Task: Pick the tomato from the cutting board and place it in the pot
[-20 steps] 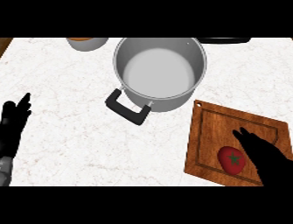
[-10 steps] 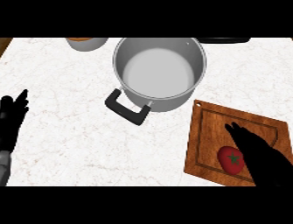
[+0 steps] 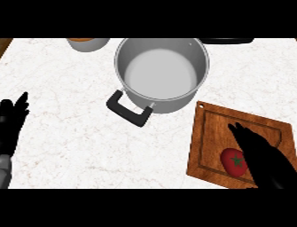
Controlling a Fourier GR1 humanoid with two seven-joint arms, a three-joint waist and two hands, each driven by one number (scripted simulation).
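Found the round red tomato (image 3: 231, 160) lying on the near part of the brown wooden cutting board (image 3: 216, 128), inside its grooved border, its right side hidden under the right hand (image 3: 268, 159). Saw that black hand laid out flat over the board, fingers straight and pressed close together, pointing toward the board's far edge; could not tell whether it touched the tomato. Noted the board lying askew on the white marbled surface (image 3: 72, 88), right of centre, with the round steel pot (image 3: 167, 105) just beyond its far left corner, upright and open-topped, one black handle (image 3: 130, 108) turned toward the near left. Spotted the left hand (image 3: 6, 128) resting open near the left edge of the view, fingers straight and together, tips up, well apart from pot and board. Glimpsed a pale bowl (image 3: 85, 42) with orange inside at the far edge, left of the pot, cut off at the top
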